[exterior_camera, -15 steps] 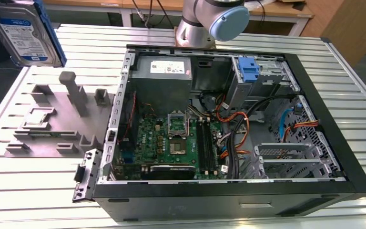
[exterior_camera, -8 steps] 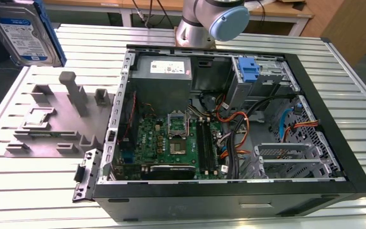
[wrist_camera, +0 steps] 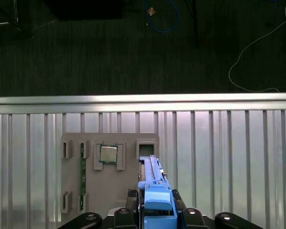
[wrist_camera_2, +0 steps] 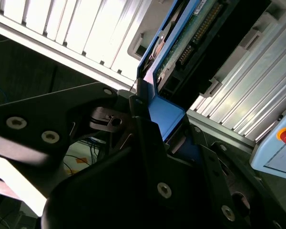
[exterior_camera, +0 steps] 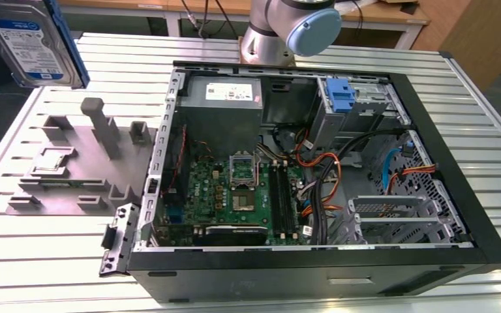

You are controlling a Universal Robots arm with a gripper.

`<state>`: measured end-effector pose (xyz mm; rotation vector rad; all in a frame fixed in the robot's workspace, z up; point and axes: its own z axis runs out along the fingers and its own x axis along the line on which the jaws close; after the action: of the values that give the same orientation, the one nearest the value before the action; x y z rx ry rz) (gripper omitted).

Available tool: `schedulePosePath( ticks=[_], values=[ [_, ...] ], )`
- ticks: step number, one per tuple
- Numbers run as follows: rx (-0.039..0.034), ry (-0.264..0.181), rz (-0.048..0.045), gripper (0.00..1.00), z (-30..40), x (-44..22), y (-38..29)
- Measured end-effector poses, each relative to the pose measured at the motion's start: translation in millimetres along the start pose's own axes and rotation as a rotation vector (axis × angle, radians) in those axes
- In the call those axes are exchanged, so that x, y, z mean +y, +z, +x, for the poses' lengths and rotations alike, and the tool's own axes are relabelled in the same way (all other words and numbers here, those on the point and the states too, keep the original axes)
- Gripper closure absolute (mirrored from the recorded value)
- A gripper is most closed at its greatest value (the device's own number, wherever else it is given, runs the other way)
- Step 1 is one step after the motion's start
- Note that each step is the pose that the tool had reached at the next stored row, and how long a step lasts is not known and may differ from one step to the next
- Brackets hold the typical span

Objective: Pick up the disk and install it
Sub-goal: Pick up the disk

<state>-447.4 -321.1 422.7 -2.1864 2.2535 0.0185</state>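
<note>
One disk [exterior_camera: 31, 49], one open computer case [exterior_camera: 259, 277], one grey holder [exterior_camera: 76, 189], one arm [exterior_camera: 270, 29]

A ribbed aluminium table [exterior_camera: 50, 261] carries an open computer case [exterior_camera: 320, 274] and a grey fixture plate [exterior_camera: 76, 189] beside it

My gripper [wrist_camera: 156, 204] is matt black, dotted with small bright metal screw heads. The disk [exterior_camera: 31, 45] has a dull silver-grey metal body, a glossy white-and-blue label, and smooth blue plastic along its edges; in the second wrist view its underside shows green circuit board. The table [exterior_camera: 59, 261] is ribbed bare aluminium with a satin sheen. On it lies a matt grey plastic tray [exterior_camera: 76, 173]. The computer case [exterior_camera: 320, 270] is matt black outside and plain grey sheet metal inside. My arm [exterior_camera: 273, 26] is smooth silver metal with 1 pale blue plastic cap. The floor [wrist_camera: 109, 52] looks like dark, rough carpet.
</note>
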Motion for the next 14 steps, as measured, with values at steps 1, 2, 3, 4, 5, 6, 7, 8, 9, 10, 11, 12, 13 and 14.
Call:
schedulePosePath(
  ticks=[1,2,3,4,5,6,7,8,9,10,11,12,13,14],
  values=[
    [0.0000,0.000,0.0001,0.63,0.0,0.0,-0.7],
    [0.0000,0.000,0.0001,0.63,0.0,0.0,-1.4],
    [0.0000,0.000,0.0000,0.63,0.0,0.0,-2.1],
    [0.0000,0.000,0.0001,0.63,0.0,0.0,-2.7],
    [0.0000,0.000,0.0001,0.63,0.0,0.0,-3.1],
    [0.0000,0.000,0.0001,0.63,0.0,0.0,-3.5],
    [-0.0001,0.000,0.0001,0.63,0.0,0.0,-3.9],
    [0.0000,0.000,0.0001,0.63,0.0,0.0,-4.4],
    [0.0000,0.000,0.0001,0.63,0.0,0.0,-4.8],
    [0.0000,0.000,0.0001,0.63,0.0,0.0,-5.1],
    [-0.0001,0.000,0.0002,0.63,0.0,0.0,-5.2],
    [0.0000,0.000,0.0001,0.63,-0.1,0.0,-5.4],
    [0.0000,0.000,0.0001,0.63,0.0,0.0,-5.4],
    [0.0000,0.000,0.0001,0.63,-0.1,0.0,-5.4]
  ],
)
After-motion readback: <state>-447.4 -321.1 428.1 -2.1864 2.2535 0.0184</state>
